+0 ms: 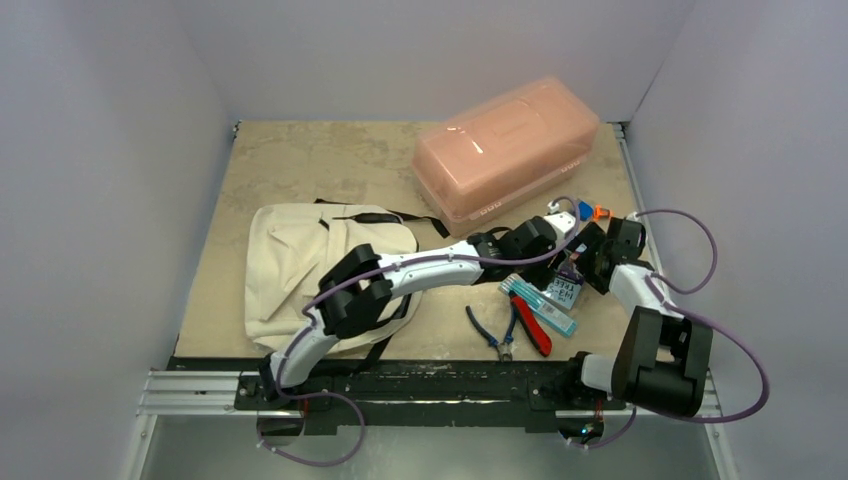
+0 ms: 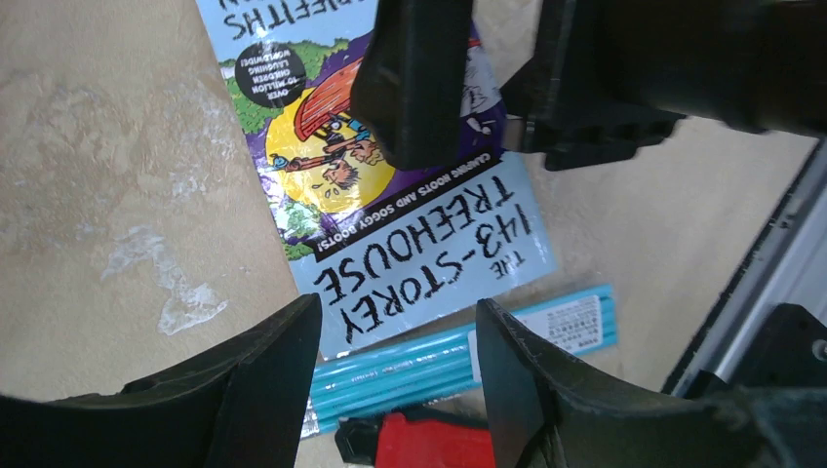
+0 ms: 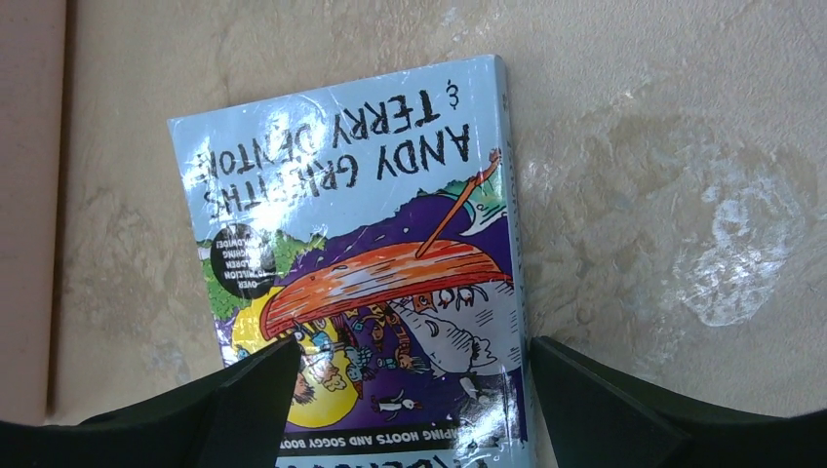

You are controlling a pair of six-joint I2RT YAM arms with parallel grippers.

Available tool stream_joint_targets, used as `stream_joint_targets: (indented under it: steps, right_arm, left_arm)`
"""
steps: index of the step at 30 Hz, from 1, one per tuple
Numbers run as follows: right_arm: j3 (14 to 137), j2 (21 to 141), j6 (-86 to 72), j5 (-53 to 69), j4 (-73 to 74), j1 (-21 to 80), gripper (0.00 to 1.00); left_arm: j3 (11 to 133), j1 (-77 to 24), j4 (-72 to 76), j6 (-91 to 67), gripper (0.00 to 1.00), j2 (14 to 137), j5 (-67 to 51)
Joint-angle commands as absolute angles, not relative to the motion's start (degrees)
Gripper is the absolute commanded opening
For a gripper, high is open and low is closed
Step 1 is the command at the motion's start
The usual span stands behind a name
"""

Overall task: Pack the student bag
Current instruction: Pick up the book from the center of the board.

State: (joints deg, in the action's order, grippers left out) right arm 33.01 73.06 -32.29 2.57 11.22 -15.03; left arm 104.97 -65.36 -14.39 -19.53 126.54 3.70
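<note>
The left claw is part open and the right claw is gaping wide over the glossy blue paperback book, seemingly crowding towards a collision.

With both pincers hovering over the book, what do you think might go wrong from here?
1. The left pincer and right pincer stand open over the same Treehouse book, close together; they may collide.
2. The glossy book lies flat on the table, so fingers may slip or scrape.
3. The teal pencil pack lies right beside the book and could get dragged along.
</note>
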Motion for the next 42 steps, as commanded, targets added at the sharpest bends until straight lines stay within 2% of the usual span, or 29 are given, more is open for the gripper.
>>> stream_joint_targets:
  steps: [1, 7, 18, 29, 31, 35, 42]
  right_arm:
    - [32.7, 70.2, -31.9, 3.3, 10.8, -15.0, 0.91]
    - [31.9, 69.8, -31.6, 3.6, 10.4, -15.1, 0.91]
    - [30.8, 71.5, -32.1, 5.6, 8.5, -15.1, 0.91]
    - [30.2, 72.6, -33.0, 8.5, 7.5, -15.1, 0.91]
    - [29.7, 72.6, -33.4, 9.3, 7.0, -15.1, 0.89]
    - [28.9, 73.5, -34.0, 11.5, 6.1, -15.1, 0.79]
    - [28.0, 73.4, -34.5, 11.7, 5.8, -15.1, 0.72]
  left_arm:
    - [113.4, -64.9, -18.5, -24.0, 0.59, 131.3, 6.9]
    - [116.9, -64.4, -19.1, -26.3, 0.61, 136.0, 11.8]
    - [121.6, -61.5, -22.3, -34.9, 0.61, 141.8, 2.9]
    - [119.3, -60.8, -14.6, -38.3, 0.48, 138.0, -15.8]
    - [119.1, -60.8, -13.0, -38.3, 0.47, 136.8, -18.4]
    - [119.3, -60.8, -11.3, -39.1, 0.44, 135.6, -20.3]
    - [120.5, -59.9, -9.4, -44.3, 0.35, 136.6, -23.9]
